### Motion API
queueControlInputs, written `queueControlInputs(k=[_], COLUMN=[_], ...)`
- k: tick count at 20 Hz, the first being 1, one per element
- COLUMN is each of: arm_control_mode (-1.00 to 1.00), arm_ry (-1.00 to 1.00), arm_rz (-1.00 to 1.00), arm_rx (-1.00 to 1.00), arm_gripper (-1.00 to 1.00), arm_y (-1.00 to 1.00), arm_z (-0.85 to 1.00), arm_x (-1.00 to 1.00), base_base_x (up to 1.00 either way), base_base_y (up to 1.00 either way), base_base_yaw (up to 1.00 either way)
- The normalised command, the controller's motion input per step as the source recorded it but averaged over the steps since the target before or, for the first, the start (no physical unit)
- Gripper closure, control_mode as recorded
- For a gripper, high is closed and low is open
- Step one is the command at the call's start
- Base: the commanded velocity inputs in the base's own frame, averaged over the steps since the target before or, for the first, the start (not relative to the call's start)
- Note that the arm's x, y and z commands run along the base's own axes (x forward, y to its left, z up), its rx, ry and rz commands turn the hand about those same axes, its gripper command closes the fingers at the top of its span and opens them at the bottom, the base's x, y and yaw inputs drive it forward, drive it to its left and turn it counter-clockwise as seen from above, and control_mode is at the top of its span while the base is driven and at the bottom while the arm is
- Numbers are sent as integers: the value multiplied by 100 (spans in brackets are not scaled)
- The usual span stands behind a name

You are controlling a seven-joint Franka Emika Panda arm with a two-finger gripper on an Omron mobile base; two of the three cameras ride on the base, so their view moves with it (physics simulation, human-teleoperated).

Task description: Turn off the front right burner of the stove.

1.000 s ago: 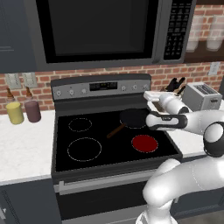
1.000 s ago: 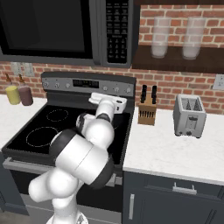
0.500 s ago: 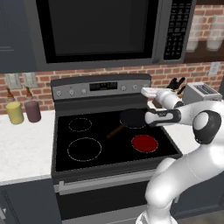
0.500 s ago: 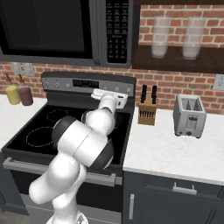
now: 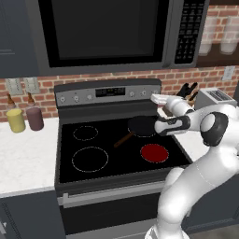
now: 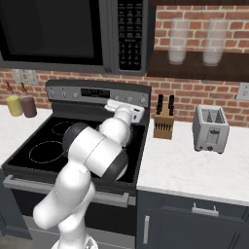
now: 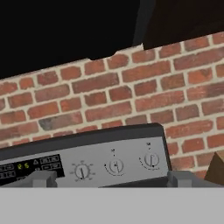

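The stove (image 5: 107, 108) has a black glass top, and its front right burner (image 5: 154, 153) glows as a solid red disc. My gripper (image 5: 156, 98) hangs open just in front of the right end of the grey back panel (image 5: 84, 96), well above and behind that burner. In the hand view the gripper (image 7: 113, 179) faces the panel (image 7: 131, 151); three small knobs (image 7: 114, 166) lie between its widely spread fingertips (image 7: 41, 178), none touched. From the right base view the gripper (image 6: 110, 104) sits close to the panel (image 6: 73, 92), and my arm hides the burner.
A dark skillet (image 5: 141, 126) rests on the back right zone, handle pointing front-left. A knife block (image 6: 164, 125) and toaster (image 6: 210, 129) stand on the right counter. Two bottles (image 5: 25, 119) sit at the left. The microwave (image 5: 107, 32) hangs overhead.
My hand has risen slightly and moved a little closer to the right end of the back panel. The jaws stayed open and the burner stays red.
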Motion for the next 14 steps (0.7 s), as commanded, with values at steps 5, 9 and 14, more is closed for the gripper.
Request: queueControlInputs(k=[5,9,14], arm_control_mode=[-100,-100,-100], arm_ry=[0,0,0], arm_rz=[0,0,0], arm_rx=[7,2,0], arm_gripper=[-100,-100,-100], arm_y=[-22,-15,-9], arm_z=[-18,-12,-12], arm_x=[9,19,21], base_base_x=[0,0,0], base_base_y=[0,0,0], base_base_yaw=[0,0,0])
